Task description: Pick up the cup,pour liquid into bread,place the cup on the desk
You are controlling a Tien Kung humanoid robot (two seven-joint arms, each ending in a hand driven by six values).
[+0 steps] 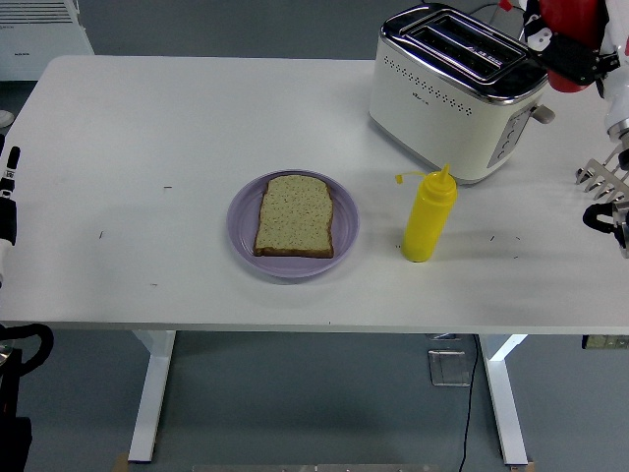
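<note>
— What sits on the white table (177,128)?

— A round lilac plate (242,218) near the front centre, with one slice of speckled brown bread (295,215) lying flat on it. Just to its right stands a yellow squeeze bottle (428,218), upright, with a pointed nozzle and a small cap hanging off to the left on a tether. Behind that bottle stands a cream-and-chrome toaster (454,93) with two slots on top and rows of small holes along its side.

— Where is the thing to pour from?

— No cup shows. A red bottle (571,28) is up at the top right corner, above and behind the toaster's right end, well apart from the bread. Only part of it is in view, red and glossy.

— And the hand holding it?

— The right hand (575,51) sits against the red bottle, dark parts wrapping its lower side, so it appears to grasp it; the single fingers cannot be told apart. More of the arm's metal and black parts show at the right edge.

— The left arm?

— It (8,197) rests at the left edge; its hand cannot be made out.

— Anything between bottle and bread?

— The toaster and the yellow bottle.

— Any writing?

— A small dark mark on the toaster's side, too small to read. Tiny dark specks dot the tabletop.
</note>
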